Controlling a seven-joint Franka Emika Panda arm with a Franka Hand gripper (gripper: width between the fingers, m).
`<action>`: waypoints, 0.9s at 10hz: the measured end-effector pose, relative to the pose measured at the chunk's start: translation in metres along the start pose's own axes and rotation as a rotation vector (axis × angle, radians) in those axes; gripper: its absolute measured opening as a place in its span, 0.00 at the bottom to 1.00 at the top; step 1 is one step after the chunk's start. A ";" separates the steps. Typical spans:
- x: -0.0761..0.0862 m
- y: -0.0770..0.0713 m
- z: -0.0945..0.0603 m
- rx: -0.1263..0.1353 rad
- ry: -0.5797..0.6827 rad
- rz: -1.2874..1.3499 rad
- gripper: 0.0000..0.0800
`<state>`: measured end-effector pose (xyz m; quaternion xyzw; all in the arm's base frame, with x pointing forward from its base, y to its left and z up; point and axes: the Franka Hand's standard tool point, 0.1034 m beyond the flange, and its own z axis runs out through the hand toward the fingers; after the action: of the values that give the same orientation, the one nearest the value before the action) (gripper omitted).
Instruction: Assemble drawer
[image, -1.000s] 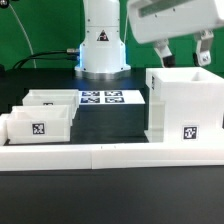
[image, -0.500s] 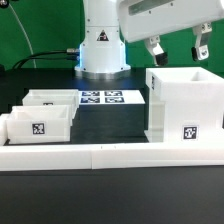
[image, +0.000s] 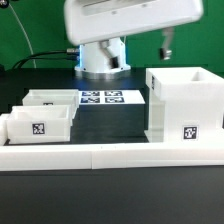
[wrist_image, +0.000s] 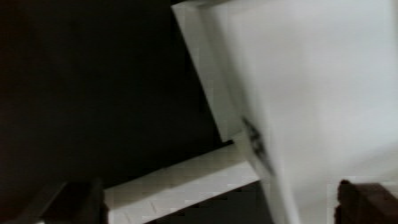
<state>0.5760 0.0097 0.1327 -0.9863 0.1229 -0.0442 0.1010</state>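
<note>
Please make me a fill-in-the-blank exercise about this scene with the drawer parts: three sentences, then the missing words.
1. The trays on the exterior view's left number ___ in all.
2. The housing stands on the exterior view's ___ side.
3. The gripper is open and holds ___ between its fingers.
Missing words: two; right; nothing.

Bright even light on the white housing (image: 185, 105), faint shade on its side wall, arm (image: 130, 22) above it motion-blurred, wrist view dim, soft, housing glaring white.
</note>
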 end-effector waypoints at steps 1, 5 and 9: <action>0.000 -0.002 0.000 -0.014 -0.002 -0.065 0.81; -0.003 0.005 0.002 -0.031 -0.009 -0.281 0.81; -0.024 0.074 0.013 -0.159 -0.011 -0.256 0.81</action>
<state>0.5365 -0.0520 0.1029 -0.9990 -0.0014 -0.0417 0.0169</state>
